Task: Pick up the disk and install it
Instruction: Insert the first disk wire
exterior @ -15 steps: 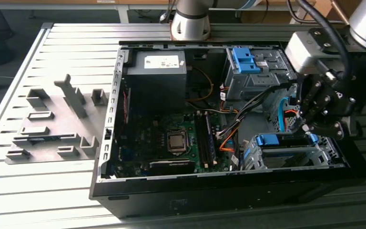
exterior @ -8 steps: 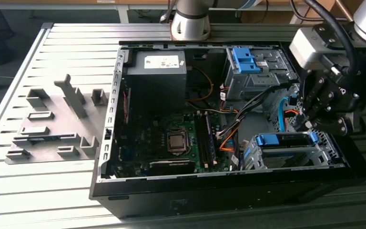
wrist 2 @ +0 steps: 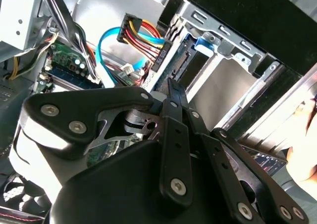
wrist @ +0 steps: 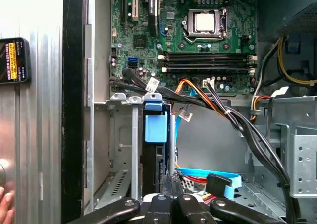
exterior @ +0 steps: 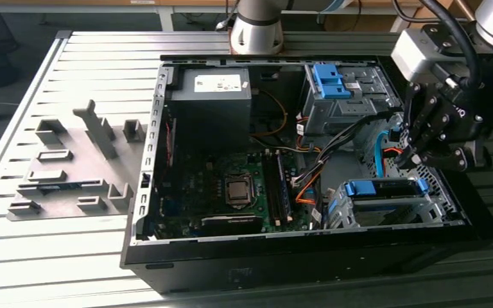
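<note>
The disk (exterior: 382,199) sits in the metal drive cage (exterior: 336,212) at the front corner of the open computer case, on the exterior view's right. Its blue frame lies across the cage top, with a grey face below it. In the first wrist view the disk (wrist: 154,127) stands edge-on in the cage, blue end showing. My gripper (exterior: 407,162) hangs just behind and above the cage, over blue and orange cables. Its fingers meet with nothing between them in both wrist views (wrist 2: 171,87) (wrist: 168,189).
A bare blue bracket (exterior: 328,80) stands in the upper cage. A dark box with a white sticker (exterior: 208,96) and the motherboard (exterior: 229,189) fill the case. A grey fixture tray (exterior: 67,167) lies on the slatted table. A person's hand (wrist: 4,204) and a phone-like device (wrist: 12,60) are beside the case.
</note>
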You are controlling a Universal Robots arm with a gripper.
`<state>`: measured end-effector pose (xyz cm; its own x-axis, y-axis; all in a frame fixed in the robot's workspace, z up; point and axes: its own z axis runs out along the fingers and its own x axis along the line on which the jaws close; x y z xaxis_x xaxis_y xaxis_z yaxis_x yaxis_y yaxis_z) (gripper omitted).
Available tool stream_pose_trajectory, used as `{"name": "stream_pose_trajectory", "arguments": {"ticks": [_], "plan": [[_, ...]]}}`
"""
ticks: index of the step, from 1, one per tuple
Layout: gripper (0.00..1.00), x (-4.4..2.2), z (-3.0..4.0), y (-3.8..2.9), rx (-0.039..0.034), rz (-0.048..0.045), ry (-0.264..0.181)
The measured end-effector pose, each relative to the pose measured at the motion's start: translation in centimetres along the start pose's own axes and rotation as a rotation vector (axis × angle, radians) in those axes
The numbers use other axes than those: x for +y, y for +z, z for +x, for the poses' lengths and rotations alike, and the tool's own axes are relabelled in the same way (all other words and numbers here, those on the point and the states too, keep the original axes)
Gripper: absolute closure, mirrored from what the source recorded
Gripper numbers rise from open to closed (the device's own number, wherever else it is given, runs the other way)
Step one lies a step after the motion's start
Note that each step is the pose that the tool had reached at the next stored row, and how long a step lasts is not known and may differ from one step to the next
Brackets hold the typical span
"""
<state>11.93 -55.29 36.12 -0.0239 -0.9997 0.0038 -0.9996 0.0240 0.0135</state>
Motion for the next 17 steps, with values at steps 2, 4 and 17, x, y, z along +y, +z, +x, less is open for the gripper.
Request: {"name": "stream_pose_trajectory", "arguments": {"ticks": [2,4,17], "plan": [[0.89,-0.09,-0.17,-0.03,0.0000,0.0000,0.000],[0.89,-0.22,-0.42,-0.03,0.0000,0.0000,0.000],[0.83,-0.71,-1.49,0.02,0.0009,-0.0009,0.000]]}}
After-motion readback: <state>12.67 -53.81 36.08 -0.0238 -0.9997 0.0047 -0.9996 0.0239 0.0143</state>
